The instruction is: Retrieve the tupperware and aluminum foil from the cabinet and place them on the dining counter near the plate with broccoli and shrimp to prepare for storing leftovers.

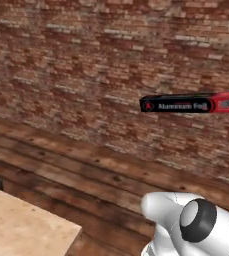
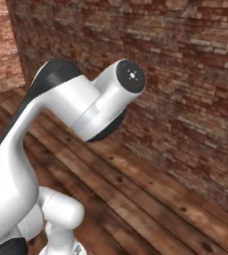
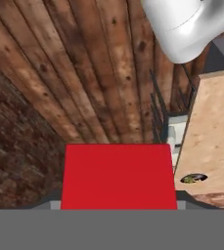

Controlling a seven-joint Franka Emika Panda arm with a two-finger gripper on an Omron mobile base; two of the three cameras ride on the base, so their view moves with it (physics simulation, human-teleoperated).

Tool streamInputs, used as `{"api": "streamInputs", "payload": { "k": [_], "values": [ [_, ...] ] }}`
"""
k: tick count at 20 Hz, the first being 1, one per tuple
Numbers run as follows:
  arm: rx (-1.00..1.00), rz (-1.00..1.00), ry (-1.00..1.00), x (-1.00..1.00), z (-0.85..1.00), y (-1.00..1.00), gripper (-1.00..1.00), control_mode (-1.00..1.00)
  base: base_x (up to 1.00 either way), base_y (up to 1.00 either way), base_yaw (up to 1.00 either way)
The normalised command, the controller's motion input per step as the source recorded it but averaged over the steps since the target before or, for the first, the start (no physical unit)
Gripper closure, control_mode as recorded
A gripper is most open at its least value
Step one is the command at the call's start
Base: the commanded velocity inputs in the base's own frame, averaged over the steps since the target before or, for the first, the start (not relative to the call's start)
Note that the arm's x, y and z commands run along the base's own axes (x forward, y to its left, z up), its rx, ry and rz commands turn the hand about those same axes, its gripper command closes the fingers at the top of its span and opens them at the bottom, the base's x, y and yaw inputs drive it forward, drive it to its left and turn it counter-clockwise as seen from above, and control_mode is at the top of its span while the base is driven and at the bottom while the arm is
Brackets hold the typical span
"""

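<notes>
Red end of the aluminum foil (image 1: 186,104) sits in my gripper (image 3: 118,205), fingertips hidden, pinched presumably; can't confirm. Box level, brick wall (image 1: 86,60) behind, dining counter (image 1: 21,225) corner well below.

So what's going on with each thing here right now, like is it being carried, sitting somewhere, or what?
aluminum foil: held level in the air in front of the brick wall, red end in the gripper.
dining counter: light wood slab, corner showing.
plate with broccoli and shrimp: resting on the dining counter.
</notes>
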Motion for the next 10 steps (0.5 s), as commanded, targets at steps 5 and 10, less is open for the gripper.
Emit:
{"api": "streamInputs", "payload": {
  "k": [5, 10],
  "values": [
    [0.00, 0.00, 0.00, 0.00, 0.00, 0.00, 1.00, 1.00, 1.00, -0.36, 0.58],
    [0.00, 0.00, 0.00, 0.00, 0.00, 0.00, 1.00, 1.00, 1.00, -0.16, 0.63]
  ]
}}
